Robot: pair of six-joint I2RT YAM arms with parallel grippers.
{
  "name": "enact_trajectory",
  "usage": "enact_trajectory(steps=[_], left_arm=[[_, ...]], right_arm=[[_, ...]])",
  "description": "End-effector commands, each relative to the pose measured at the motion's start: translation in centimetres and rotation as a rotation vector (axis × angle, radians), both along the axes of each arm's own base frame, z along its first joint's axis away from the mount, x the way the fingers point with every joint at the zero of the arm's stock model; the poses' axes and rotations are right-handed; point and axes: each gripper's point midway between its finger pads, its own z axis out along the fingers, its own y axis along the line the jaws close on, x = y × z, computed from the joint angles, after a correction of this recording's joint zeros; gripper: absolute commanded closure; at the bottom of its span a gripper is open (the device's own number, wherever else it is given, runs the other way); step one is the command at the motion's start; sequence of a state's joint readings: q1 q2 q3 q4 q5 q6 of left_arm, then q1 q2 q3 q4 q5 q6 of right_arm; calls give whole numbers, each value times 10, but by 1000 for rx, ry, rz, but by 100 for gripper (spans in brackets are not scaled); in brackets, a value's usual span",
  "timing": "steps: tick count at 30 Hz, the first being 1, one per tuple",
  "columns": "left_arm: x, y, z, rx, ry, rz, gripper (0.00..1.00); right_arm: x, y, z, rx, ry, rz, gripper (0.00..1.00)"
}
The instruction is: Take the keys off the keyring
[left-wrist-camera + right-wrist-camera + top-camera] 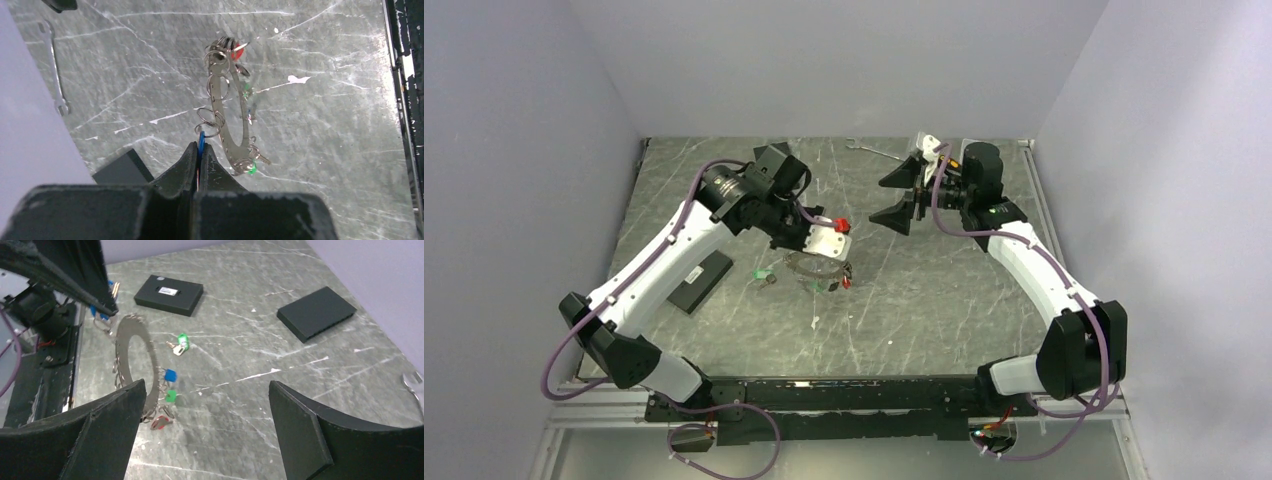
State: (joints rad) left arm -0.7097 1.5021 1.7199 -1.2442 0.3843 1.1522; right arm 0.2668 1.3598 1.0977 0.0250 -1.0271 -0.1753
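Left gripper [199, 150] pinches a blue-tagged key [201, 139]; we find the keyring [122, 352] dangling just ahead of its fingertips, other keys [170, 396] attached. Right gripper [207, 385] gapes wide, well apart. Black box [169, 294] label unreadable.

Grey keyring [122, 347] hangs tilted from blue-tagged key [201, 140] at its top. Other tagged keys [170, 375] strung on rim - blue, green, red. One green-tagged key [766, 277] loose on desk [944, 300], ring's 9 o'clock, top view.

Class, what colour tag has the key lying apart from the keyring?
Green tag; best in right wrist view.
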Motion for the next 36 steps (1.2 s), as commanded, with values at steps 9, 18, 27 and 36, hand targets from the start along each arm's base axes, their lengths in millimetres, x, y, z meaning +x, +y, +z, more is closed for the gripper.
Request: enact_trajectory(steps=[9,18,27,36], left_arm=[[-14,-13,30,-138,-100,-119,100],[-14,-19,33,-171,-66,-92,100],[-12,-24,32,-189,-32,-56,100],[-12,-30,17,-200,30,-22,100]], right_arm=[[-72,35,7,-91,-218,339,30],[-90,62,-2,-49,-116,368,54],[-91,75,-11,-15,-15,332,63],[-94,77,-26,-13,33,324,65]])
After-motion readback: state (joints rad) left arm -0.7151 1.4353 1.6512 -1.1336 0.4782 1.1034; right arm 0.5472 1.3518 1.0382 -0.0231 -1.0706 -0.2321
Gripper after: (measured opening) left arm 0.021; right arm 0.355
